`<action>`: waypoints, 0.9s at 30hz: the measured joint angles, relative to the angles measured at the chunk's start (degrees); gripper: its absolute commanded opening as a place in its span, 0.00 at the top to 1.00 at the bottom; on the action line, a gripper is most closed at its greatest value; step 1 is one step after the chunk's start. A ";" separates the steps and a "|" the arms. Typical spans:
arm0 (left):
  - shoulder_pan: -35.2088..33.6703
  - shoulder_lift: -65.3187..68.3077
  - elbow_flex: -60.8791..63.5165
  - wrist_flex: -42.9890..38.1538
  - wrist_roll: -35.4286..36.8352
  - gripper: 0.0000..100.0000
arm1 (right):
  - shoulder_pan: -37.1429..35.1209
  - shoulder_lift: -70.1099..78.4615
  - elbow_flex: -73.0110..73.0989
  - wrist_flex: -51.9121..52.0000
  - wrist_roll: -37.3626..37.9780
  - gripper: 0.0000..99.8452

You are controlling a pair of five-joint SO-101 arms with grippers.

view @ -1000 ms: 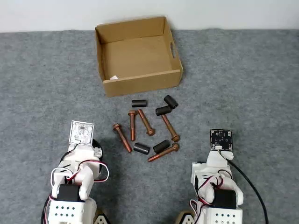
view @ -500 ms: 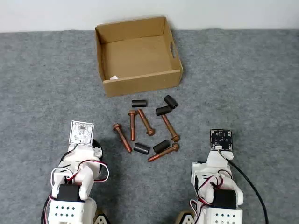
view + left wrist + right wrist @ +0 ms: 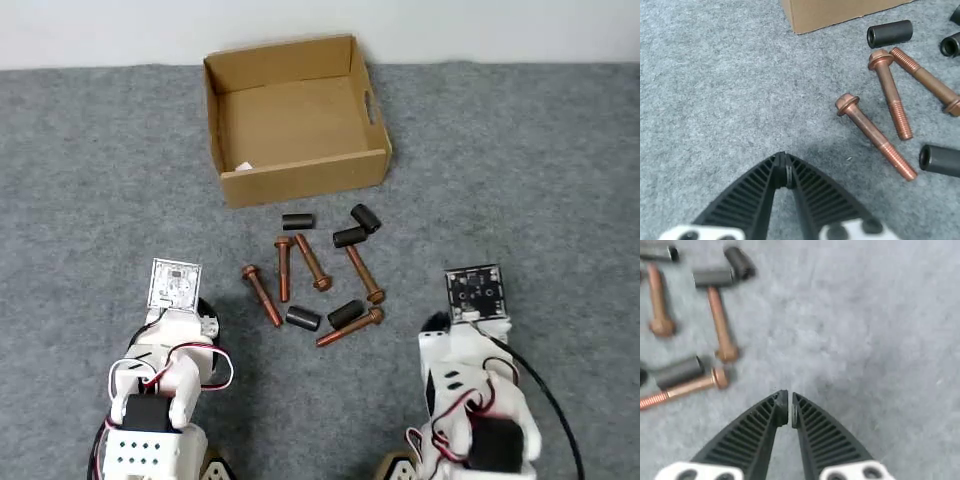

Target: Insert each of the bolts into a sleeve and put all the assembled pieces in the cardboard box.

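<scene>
Left end effector (image 3: 785,172) and right end effector (image 3: 790,410) pressed together, empty; right should spread, then straddle lower-centre bolt (image 3: 350,329) mid-shank.

No readable text, label or number anywhere.

high view overhead, far; wrist views low, close; bolts (image 3: 283,268) shared

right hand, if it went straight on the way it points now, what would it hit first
Probably just the mat: the right hand points at a bare patch, with the nearest bolt and sleeve off to one side. Depth is unclear, but nothing else shows in its line.
</scene>
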 measured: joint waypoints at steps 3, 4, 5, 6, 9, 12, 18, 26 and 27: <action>0.00 0.00 0.00 0.00 0.00 1.00 | -2.46 1.58 -4.04 1.67 -0.09 0.99; 0.00 0.00 0.00 0.00 0.00 1.00 | -3.25 3.16 -5.36 2.29 -0.35 0.99; 0.00 0.00 0.00 0.00 0.00 1.00 | -4.22 5.10 -6.86 2.64 -0.97 0.99; 0.00 0.00 0.00 0.00 0.00 1.00 | -5.45 7.30 -8.53 2.99 -1.85 0.99; 0.00 0.00 0.00 0.00 0.00 1.00 | -8.09 15.03 -14.95 3.34 -4.84 0.99; 0.00 0.00 0.00 0.00 0.00 1.00 | -12.75 25.05 -22.51 3.34 -7.38 0.99; 0.00 0.00 0.00 0.00 0.00 1.00 | -17.67 44.84 -33.76 3.25 -12.75 0.99; 0.00 0.00 0.00 0.00 0.00 1.00 | -24.26 59.78 -39.38 -0.35 -15.65 0.99; 0.00 0.00 0.00 0.00 0.00 1.00 | -25.49 61.45 -40.18 -1.32 -15.65 0.99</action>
